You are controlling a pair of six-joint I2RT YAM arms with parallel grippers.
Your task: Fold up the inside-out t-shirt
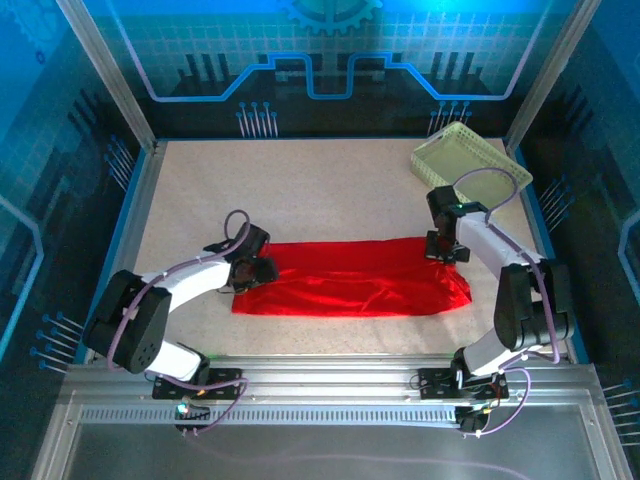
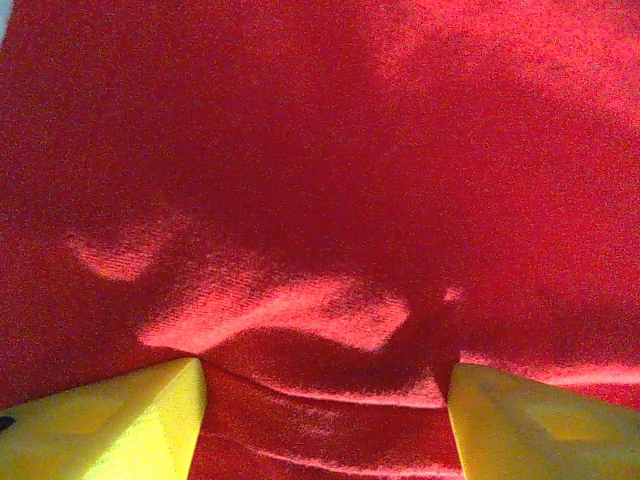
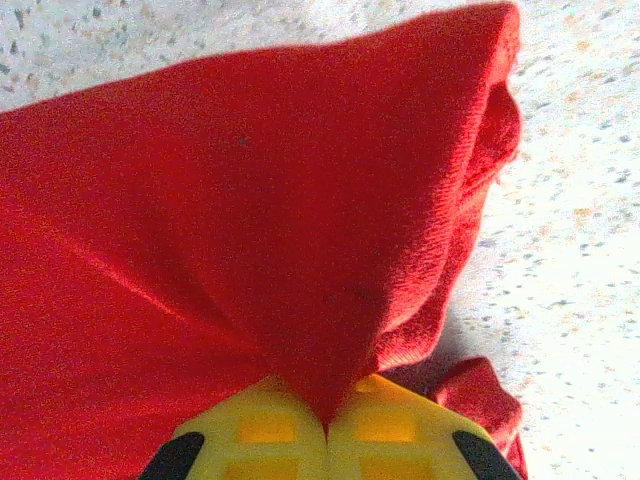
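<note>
Right pincer [image 3: 326, 425]: clamped on a bunched t-shirt [image 1: 350, 278] end | left pincer [image 2: 325, 385]: wide, ungripped over cloth | risk: one-sided pull drags, skewing the fold.

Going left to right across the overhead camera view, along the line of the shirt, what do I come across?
left gripper, open at the shirt's left end → inside-out t-shirt → right gripper, shut on the shirt's right end
</note>
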